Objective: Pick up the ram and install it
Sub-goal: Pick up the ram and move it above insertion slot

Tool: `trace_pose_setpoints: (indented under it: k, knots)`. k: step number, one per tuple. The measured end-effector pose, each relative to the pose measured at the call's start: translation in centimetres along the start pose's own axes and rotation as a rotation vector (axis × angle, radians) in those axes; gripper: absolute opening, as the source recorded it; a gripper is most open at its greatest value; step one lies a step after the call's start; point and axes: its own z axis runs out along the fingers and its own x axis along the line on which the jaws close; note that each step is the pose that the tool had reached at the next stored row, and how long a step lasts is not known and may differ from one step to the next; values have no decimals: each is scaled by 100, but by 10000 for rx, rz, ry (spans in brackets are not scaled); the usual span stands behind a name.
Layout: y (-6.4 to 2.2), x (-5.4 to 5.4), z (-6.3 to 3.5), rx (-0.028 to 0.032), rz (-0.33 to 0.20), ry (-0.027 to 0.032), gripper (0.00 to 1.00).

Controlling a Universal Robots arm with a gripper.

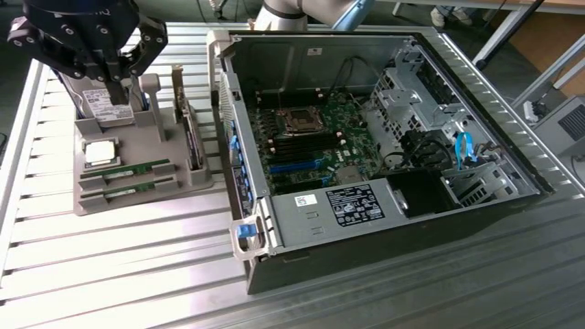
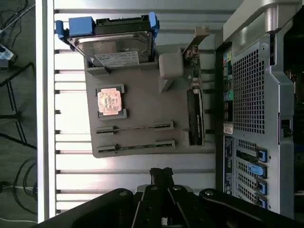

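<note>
Fingers [image 2: 161,176] pressed together and empty, my gripper [image 1: 115,82] hangs over the grey holder [image 1: 137,147]. It carries two ram sticks [image 1: 125,170] lying in slots, one hard drive [image 2: 114,45] and one processor [image 2: 110,100]. The exterior view shows the case's motherboard [image 1: 302,144], the wrist view its grilled back [image 2: 247,90].

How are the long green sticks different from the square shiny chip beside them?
The ram sticks are long, narrow and green; the processor chip is square and silvery. The ram sticks stand on edge in slots; the processor chip lies flat. Both sit in the gray holder beside the computer case.
</note>
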Motion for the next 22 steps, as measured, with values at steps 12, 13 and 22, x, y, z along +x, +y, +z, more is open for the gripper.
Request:
trace_pose_setpoints:
  k: [12, 13, 22]
  knots:
    - [0, 0, 6, -115, -4757, 211, 9]
    - [0, 0, 6, -119, -4942, 220, 9]
    - [0, 0, 10, -163, -6793, 301, 9]
